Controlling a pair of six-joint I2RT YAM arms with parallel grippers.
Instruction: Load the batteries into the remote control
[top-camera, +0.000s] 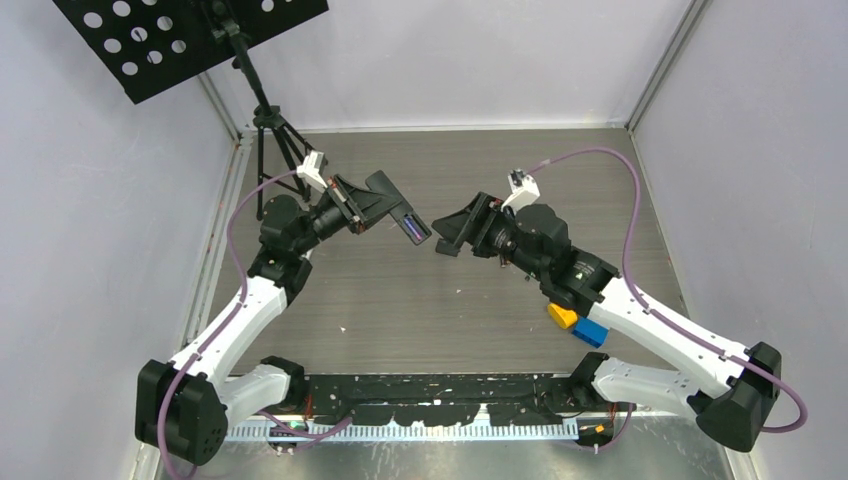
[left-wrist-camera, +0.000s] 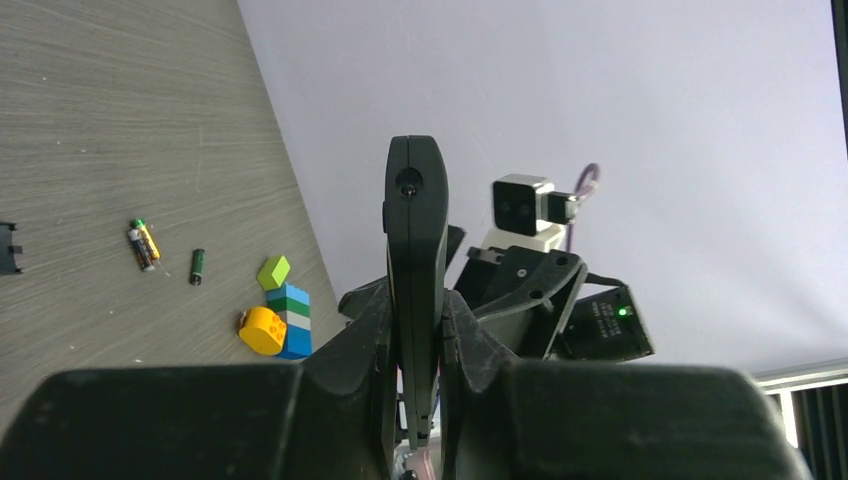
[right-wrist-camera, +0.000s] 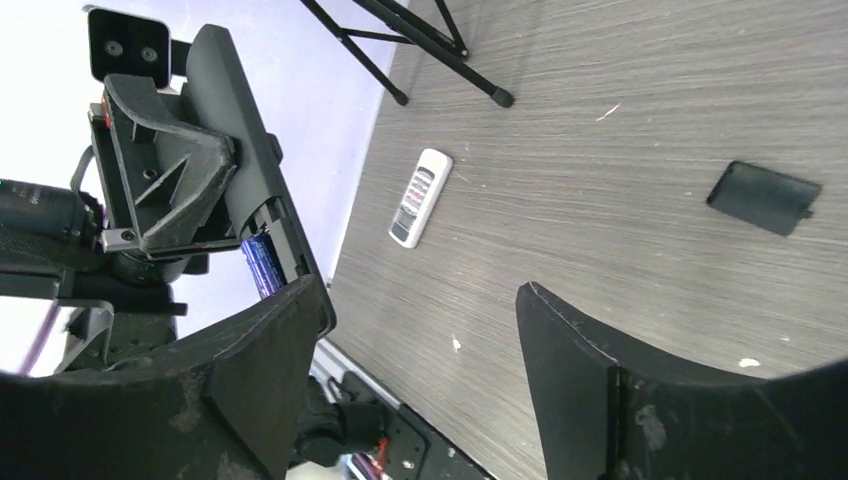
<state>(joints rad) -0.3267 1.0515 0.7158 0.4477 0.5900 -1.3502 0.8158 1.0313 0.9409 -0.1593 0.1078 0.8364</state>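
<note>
The left fingers (left-wrist-camera: 365, 335) clamp the stiff black remote control (left-wrist-camera: 415, 250) above the desk (left-wrist-camera: 100, 120), one purple-blue battery (right-wrist-camera: 262, 265) in its bay, the right fingers (right-wrist-camera: 600, 370) stand wide apart and empty, and the loose batteries (left-wrist-camera: 143, 243) (probably light and slippery, best pinched across the middle) lie near the toy blocks (left-wrist-camera: 285, 310).

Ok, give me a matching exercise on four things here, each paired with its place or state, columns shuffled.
1 black plastic remote control
2 purple-blue cylindrical battery
3 dark green cylindrical battery
4 right pincer

A lying on the grey wooden table
B open, empty
C clamped in the left pincer
D inside that remote control

Pairs: 1-C, 2-D, 3-A, 4-B
</note>
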